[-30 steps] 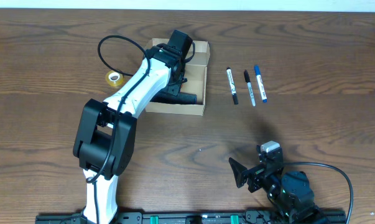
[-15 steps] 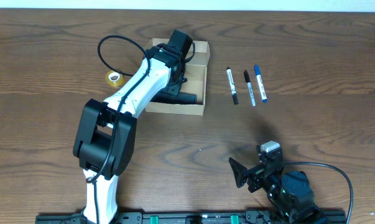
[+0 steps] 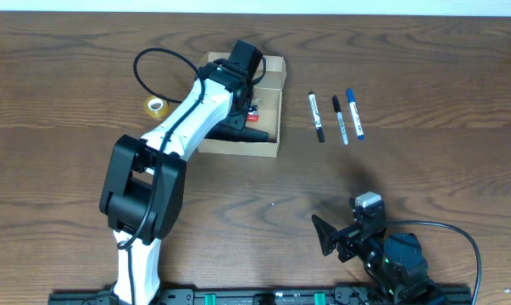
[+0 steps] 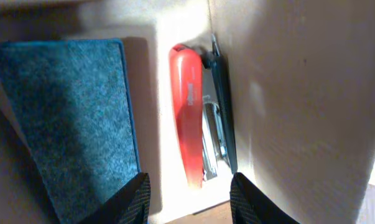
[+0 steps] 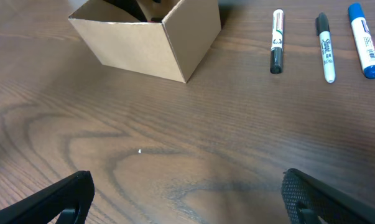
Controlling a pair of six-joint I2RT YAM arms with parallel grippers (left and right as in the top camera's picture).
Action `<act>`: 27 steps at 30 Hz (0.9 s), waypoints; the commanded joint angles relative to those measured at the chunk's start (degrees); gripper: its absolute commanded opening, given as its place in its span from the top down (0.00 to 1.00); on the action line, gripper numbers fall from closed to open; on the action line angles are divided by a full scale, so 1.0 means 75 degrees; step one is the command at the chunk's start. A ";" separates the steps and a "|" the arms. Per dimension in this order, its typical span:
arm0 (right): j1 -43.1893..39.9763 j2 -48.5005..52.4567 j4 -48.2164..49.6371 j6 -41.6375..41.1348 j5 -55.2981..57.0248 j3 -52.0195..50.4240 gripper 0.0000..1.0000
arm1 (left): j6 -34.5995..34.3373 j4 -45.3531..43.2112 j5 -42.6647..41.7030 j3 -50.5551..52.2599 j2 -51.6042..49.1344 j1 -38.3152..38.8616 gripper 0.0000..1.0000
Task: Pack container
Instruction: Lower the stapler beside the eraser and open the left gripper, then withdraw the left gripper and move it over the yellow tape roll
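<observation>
Container (image 3: 274, 78) holds stapler (image 4: 190, 112) and felt pad (image 4: 69, 118). Left gripper (image 4: 190, 196) released above them. Right gripper (image 5: 187, 199) spread, idle. Three markers (image 3: 341, 119) lie unpacked.

I noted the container (image 3: 274, 72), a plain tan cardboard box, sitting upright and open-topped on the far side of the wooden table (image 3: 408, 186), left of centre, its outer walls unmarked.
</observation>
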State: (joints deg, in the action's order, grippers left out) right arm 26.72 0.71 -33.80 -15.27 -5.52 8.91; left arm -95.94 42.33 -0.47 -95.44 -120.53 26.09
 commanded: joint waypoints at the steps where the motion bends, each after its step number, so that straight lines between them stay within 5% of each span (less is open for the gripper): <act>1: 0.0079 -0.0052 -0.0003 0.0102 0.0017 -0.0023 0.01 | 0.0493 0.0041 -0.0300 -0.0309 0.0070 -0.0023 0.58; 19: 0.0079 -0.0052 -0.0003 0.0102 0.0017 -0.0023 0.01 | 0.3826 0.0289 -0.0361 -0.0417 0.2177 -0.0023 0.57; 27: 0.0079 -0.0052 -0.0003 0.0102 0.0017 -0.0023 0.01 | 0.5849 0.1020 0.1711 -0.0417 0.3509 -0.0032 0.43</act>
State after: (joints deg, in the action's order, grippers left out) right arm 26.72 0.71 -33.80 -15.27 -5.52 8.91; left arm -63.00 48.58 2.02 -97.17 -97.86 26.09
